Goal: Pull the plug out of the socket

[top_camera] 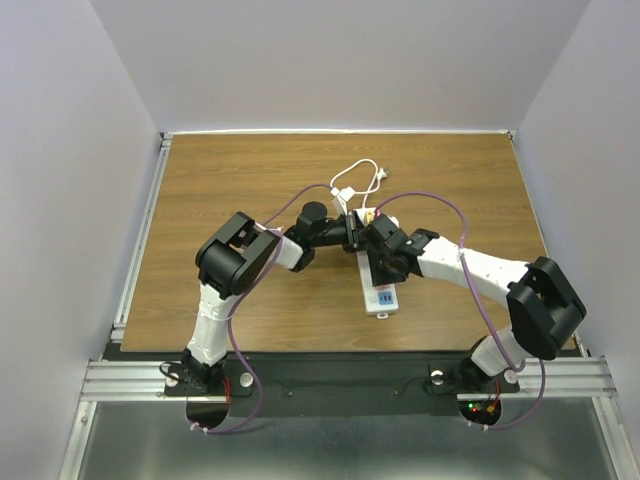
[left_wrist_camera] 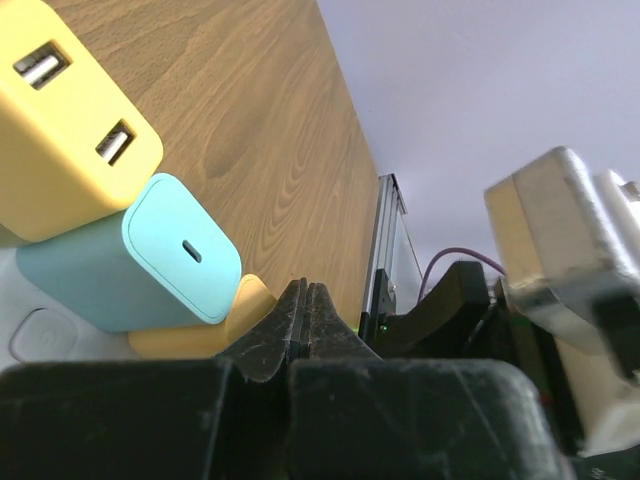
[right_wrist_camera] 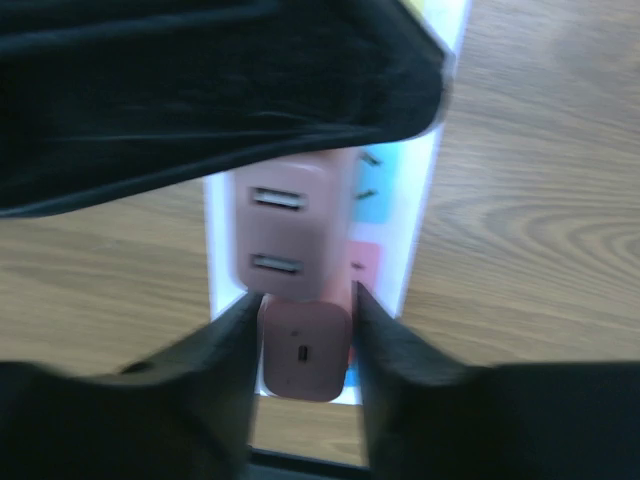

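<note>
Two grippers are seen close together above the socket [top_camera: 381, 298], which is laid lengthwise at the middle of the wooden table [top_camera: 220, 180]. The right gripper [right_wrist_camera: 305, 305] is clenched on a small pink plug [right_wrist_camera: 305, 358] seated in the strip, just beside a larger pink plug [right_wrist_camera: 290, 230]. The left gripper [left_wrist_camera: 303, 322] is pressed closed on nothing, near a yellow charger [left_wrist_camera: 60, 130] and a teal charger [left_wrist_camera: 140, 260].

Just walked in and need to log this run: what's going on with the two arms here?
Both arms lean over the white power strip in mid-table. The right pincer grips a small pink plug that looks seated in the strip, beside a larger pink plug. It is not out yet. The left pincer is shut on nothing, near the teal plug and yellow plug.
</note>
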Tool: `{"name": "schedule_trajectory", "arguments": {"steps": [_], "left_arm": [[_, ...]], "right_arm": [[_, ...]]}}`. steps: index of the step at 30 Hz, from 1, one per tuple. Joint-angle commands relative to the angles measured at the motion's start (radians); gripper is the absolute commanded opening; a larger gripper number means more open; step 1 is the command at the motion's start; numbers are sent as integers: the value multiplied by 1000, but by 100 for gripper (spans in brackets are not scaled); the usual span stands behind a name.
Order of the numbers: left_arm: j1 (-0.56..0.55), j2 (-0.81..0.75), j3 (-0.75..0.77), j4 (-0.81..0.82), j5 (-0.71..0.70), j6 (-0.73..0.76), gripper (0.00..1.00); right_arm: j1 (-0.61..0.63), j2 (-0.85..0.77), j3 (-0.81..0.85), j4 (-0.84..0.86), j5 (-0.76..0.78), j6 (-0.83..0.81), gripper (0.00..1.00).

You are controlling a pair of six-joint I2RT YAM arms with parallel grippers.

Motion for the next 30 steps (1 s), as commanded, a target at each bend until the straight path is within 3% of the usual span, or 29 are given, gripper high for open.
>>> {"name": "schedule_trajectory", "arguments": {"steps": [1,2,3,4,9,16,20,25,29,30], "left_arm": [[-30,49,-40,-247,-38,99,0],[-30,48,-40,-256,-40,101,0],[-31,46,-41,-260,-46,107,0],[-33,46,-43,-265,-48,112,0],[-48,46,-61,-297,-69,141,0],[-59,59,-86,-302,-80,147,0],[-60,49,-92,-310,-87,153,0],[-59,37,-87,-316,-87,153,0],[-57,37,-74,-316,-83,150,0],[-54,34,-67,-317,-77,147,0]], "right_arm": [[3,-5,-18,65,-13,32,32],[3,-8,-19,64,-3,35,25],[3,-17,-16,61,-1,35,8],[3,-28,-10,59,2,37,1],[3,-131,76,12,48,52,0],[3,-115,182,-100,94,34,0],[3,-126,197,-200,89,37,0],[-5,-256,157,-372,229,99,0],[-98,-358,136,-422,338,144,1],[-181,-356,119,-416,349,133,0]]}}
